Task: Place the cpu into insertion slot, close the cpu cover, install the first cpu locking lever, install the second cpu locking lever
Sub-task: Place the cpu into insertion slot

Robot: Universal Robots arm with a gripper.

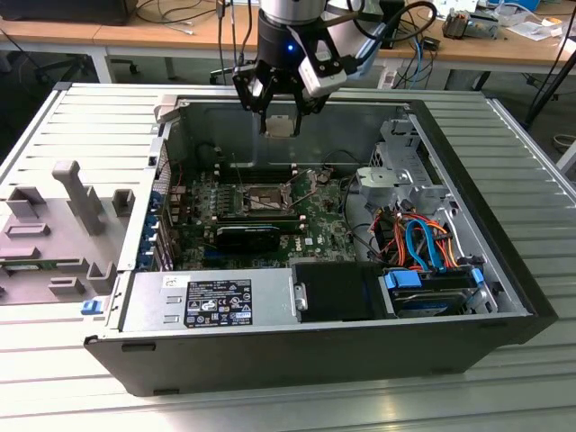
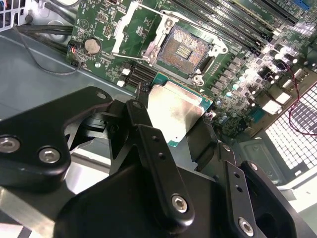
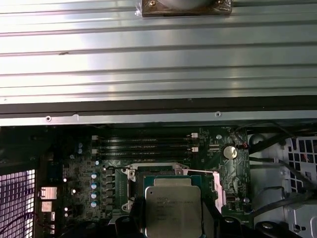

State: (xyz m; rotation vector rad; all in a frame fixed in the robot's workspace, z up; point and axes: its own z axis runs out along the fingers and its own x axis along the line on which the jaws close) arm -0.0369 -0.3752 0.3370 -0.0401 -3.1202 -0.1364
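My gripper [image 1: 279, 115] hangs above the back of the open computer case and is shut on the cpu [image 1: 281, 126], a silvery square chip with a green edge. In both wrist views the cpu [image 2: 173, 106] [image 3: 173, 208] sits between the black fingers [image 2: 143, 116]. The insertion slot [image 2: 185, 47] [image 1: 258, 198] lies bare on the green motherboard, below the cpu and apart from it. The cpu cover [image 2: 130, 27] stands swung open beside the slot. A thin locking lever [image 2: 183, 18] is raised along the slot's edge.
The case's metal wall [image 1: 225, 112] rises close behind the gripper. Long black memory slots [image 2: 233, 20] run beside the socket. A black-labelled grey power supply [image 1: 225, 301], a grey drive cage [image 1: 400, 175] and orange and blue cables [image 1: 423, 238] occupy the case's front and right. A grey fixture [image 1: 63, 225] lies outside.
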